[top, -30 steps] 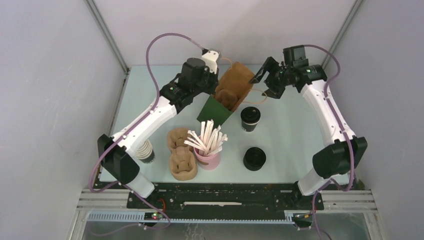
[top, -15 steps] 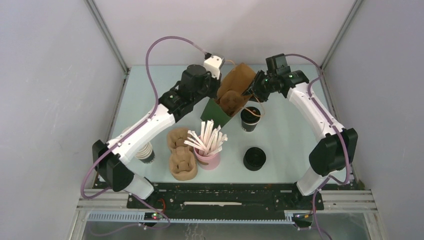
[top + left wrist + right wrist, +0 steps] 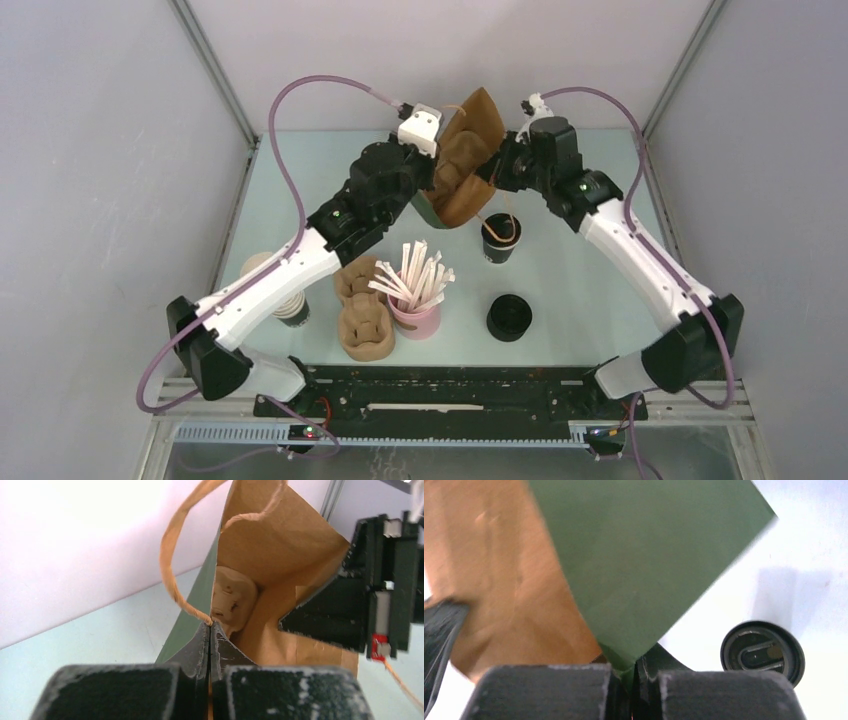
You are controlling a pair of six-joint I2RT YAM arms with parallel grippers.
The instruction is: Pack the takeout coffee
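The takeout coffee (image 3: 501, 238), a small black cup with a black lid, stands on the table just right of the paper bag; in the right wrist view the coffee (image 3: 762, 651) shows from above. The bag (image 3: 462, 180) is green outside and brown inside, and it is held up between both arms with its mouth wide. My left gripper (image 3: 437, 170) (image 3: 210, 627) is shut on the bag's left rim, by the twine handle (image 3: 172, 575). My right gripper (image 3: 492, 172) (image 3: 633, 666) is shut on the bag's (image 3: 644, 565) opposite green edge. A brown pulp carrier (image 3: 232, 597) lies inside.
A pink holder of white straws (image 3: 415, 305) stands mid-table. One brown pulp carrier lies left of it. A squat black stack of lids (image 3: 509, 317) sits right of it. A ribbed cup stack (image 3: 288, 303) is under the left arm. Grey walls close in on three sides.
My right gripper swung left to the bag and shut on its edge. The bag tipped from leaning on the table to raised between both grippers; the left arm shifted with it.
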